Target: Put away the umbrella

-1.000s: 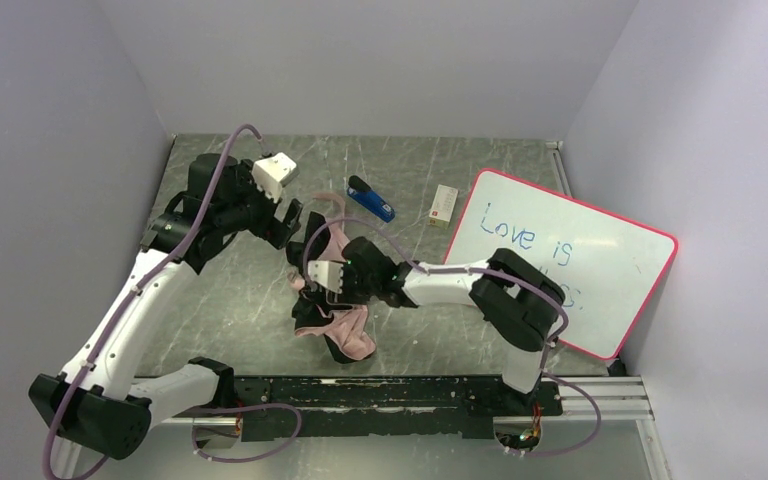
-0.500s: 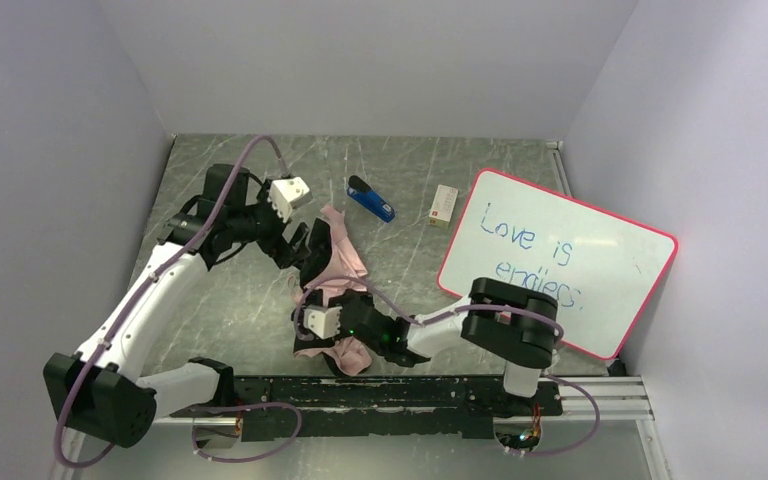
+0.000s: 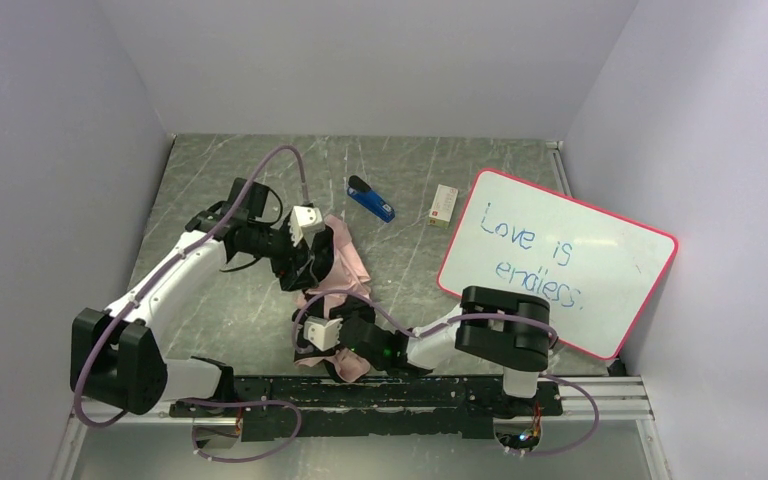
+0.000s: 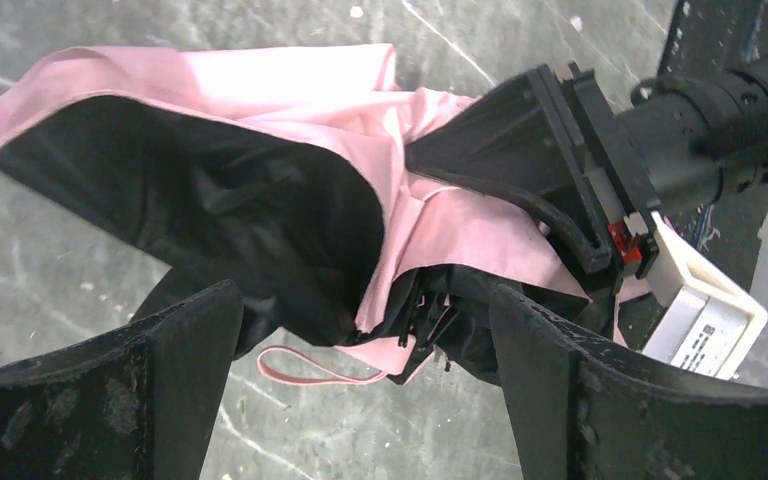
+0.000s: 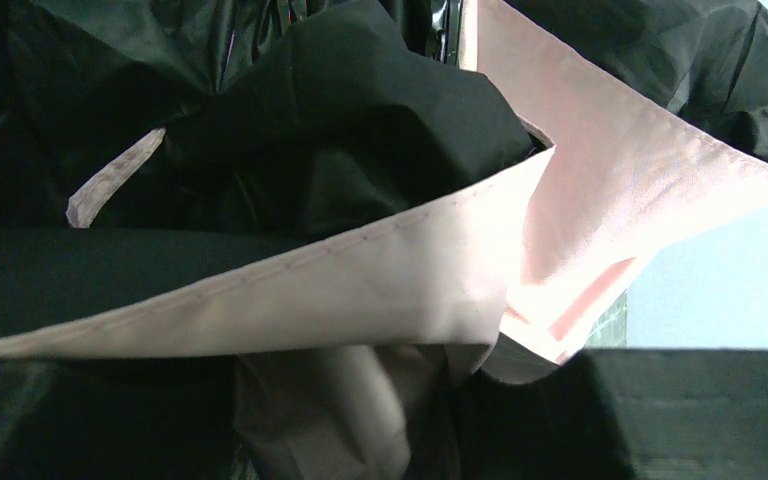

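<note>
Pink-and-black and slack, bundles the umbrella [image 3: 342, 262] just near-left of the stapler [image 3: 371, 200], with right gripper [image 3: 305, 342] pinching its near folds and left gripper [image 4: 360, 330] spread wide above; next likely calls for clamping the loose fabric.

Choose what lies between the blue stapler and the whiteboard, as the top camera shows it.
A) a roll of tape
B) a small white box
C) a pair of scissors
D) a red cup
B: the top view shows a small white box lying flat, with the blue stapler on its left and the whiteboard on its right.
</note>
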Tool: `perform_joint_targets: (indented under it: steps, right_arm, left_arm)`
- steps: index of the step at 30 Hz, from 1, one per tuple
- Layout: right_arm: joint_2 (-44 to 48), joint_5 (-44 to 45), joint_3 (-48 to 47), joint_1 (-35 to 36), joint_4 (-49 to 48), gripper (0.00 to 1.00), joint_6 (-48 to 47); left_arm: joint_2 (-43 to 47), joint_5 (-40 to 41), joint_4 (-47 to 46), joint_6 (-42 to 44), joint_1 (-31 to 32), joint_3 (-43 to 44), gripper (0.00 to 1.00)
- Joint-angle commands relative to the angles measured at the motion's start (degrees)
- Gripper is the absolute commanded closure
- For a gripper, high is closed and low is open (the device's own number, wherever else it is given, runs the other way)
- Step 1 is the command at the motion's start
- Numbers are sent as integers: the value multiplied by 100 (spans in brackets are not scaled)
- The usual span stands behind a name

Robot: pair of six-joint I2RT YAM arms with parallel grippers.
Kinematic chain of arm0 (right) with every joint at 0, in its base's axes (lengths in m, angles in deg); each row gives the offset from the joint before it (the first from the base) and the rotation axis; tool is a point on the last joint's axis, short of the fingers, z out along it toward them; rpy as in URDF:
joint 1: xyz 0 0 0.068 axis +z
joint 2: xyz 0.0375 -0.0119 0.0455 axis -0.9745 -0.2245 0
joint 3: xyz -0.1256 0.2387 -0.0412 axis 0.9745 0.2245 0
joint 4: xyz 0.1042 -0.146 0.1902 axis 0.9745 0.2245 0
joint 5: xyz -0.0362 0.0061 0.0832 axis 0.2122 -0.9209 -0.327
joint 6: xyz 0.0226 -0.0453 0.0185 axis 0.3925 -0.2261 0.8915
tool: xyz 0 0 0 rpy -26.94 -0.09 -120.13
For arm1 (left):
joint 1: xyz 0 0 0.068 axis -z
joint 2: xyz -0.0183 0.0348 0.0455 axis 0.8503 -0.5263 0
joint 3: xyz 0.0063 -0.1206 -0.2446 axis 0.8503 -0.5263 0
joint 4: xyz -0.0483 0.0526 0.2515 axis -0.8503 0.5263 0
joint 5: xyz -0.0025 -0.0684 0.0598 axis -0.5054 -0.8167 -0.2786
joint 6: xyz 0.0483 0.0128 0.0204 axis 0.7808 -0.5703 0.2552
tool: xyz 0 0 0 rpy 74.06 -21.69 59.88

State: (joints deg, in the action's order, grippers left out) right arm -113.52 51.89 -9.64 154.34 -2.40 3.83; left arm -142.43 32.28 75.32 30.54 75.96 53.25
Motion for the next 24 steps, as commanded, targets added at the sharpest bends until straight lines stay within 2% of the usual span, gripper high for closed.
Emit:
perform_joint_targets:
  steps: [1, 9, 18, 24]
  right_arm:
    - [-207, -175, 206, 134, 527, 86, 164]
    - [-247, -137, 113, 180, 519, 86, 192]
    - [-276, -46, 165, 247, 327, 86, 98]
    - [-344, -9, 123, 307, 259, 86, 93]
  left_arm:
    - [-109, -971, 106, 1061, -22, -254, 4]
    - [-83, -815, -471, 1727, 43, -832, 4]
    - [-992, -789, -358, 1869, 215, -762, 3]
    - [-1423, -634, -638, 1684, 496, -754, 4]
